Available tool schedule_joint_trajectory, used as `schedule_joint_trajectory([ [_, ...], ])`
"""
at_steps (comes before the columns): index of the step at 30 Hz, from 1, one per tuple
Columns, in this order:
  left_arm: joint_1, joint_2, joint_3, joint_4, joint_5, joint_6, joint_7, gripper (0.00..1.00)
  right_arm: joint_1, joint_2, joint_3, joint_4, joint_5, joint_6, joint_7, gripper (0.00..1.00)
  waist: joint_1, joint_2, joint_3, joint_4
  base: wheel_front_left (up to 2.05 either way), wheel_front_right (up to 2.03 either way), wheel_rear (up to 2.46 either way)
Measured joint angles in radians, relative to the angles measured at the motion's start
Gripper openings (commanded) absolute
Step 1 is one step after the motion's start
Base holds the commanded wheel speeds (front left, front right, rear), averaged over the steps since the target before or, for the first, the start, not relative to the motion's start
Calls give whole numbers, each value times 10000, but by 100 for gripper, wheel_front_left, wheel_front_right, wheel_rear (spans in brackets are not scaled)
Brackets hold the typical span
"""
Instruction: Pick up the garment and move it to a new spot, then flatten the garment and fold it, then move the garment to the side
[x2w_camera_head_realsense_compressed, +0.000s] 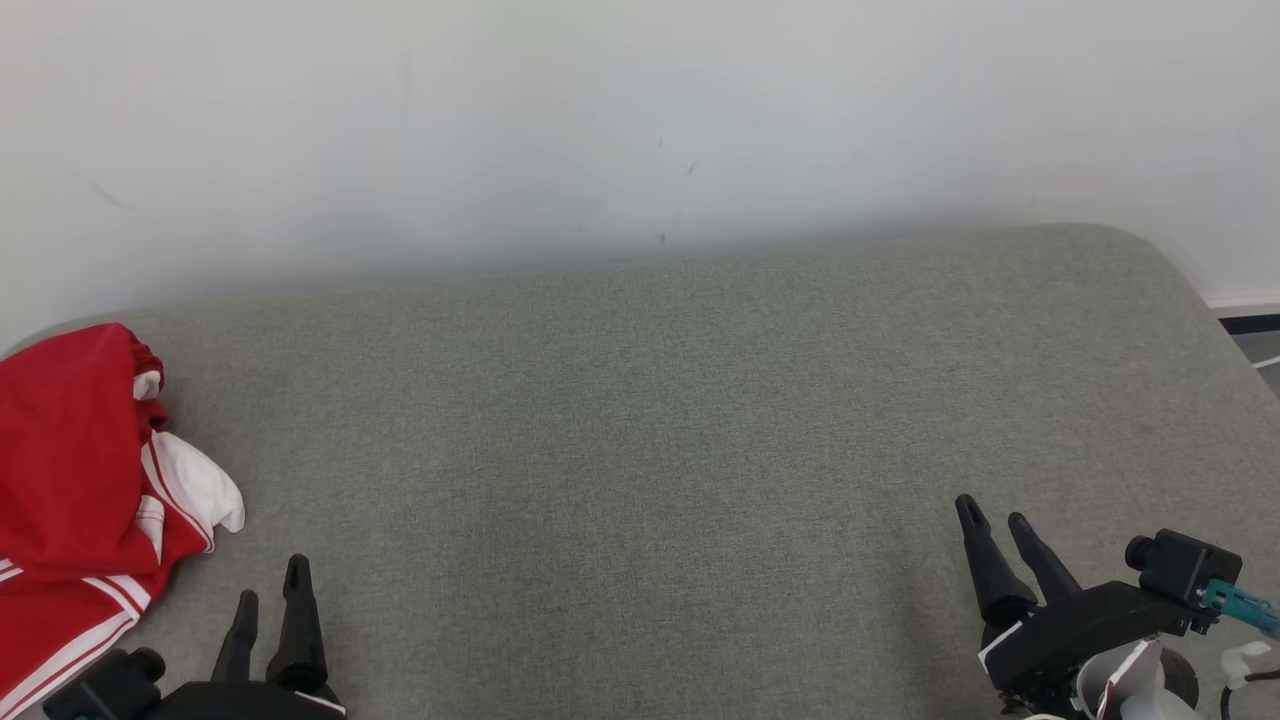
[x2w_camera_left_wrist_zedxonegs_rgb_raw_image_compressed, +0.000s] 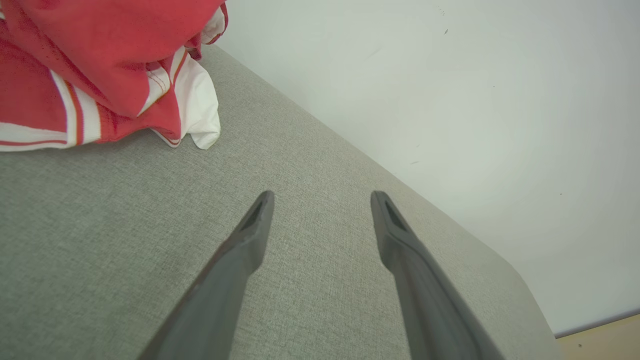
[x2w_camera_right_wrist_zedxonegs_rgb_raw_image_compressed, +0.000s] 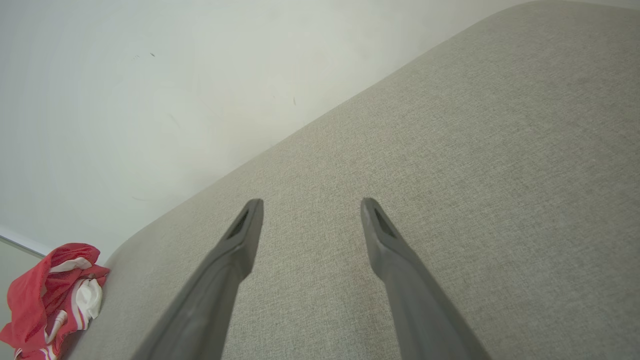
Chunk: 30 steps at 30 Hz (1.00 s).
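Wall (x2w_camera_head_realsense_compressed: 640, 120), pale and faintly scuffed, rises behind a desk (x2w_camera_head_realsense_compressed: 640, 450) covered in grey woven fabric with rounded corners. At the desk's left edge lies the garment (x2w_camera_head_realsense_compressed: 70, 470), crumpled in a heap: red cloth with white stripes and a white fold poking out toward the middle. Most of the desk is bare fabric. The left pincer (x2w_camera_head_realsense_compressed: 271, 580) hovers over the near left part, close beside the garment without touching it, its two dark fingers spread apart and holding nothing. The right pincer (x2w_camera_head_realsense_compressed: 991, 509) sits at the near right, well apart from the garment, fingers likewise parted and empty.
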Motion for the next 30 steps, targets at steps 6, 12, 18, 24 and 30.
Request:
schedule_joint_trajectory([
  [6,13,-8,58,-178,892,146,0,100,-17,-67,-176,-36,-625,-130,-84,100,0,0,-34,-10,0,0,0],
  [12,110,-12,98,-441,1810,263,-2,100,-11,-119,-199,-230,-1488,-278,-176,100,0,0,-65,-9,0,0,0],
  [18,204,-15,-42,-675,2922,439,-82,100,-10,-142,50,-401,-2345,-431,-255,100,0,0,-84,-20,0,0,0],
  [24,210,-15,-150,-913,4080,579,31,100,-11,-286,255,-623,-3173,-593,-253,100,0,-1,-111,-39,0,0,0],
  [30,211,-12,-153,-1137,5170,704,109,100,-12,-376,385,-871,-4025,-696,-244,100,0,0,-153,-41,0,0,0],
])
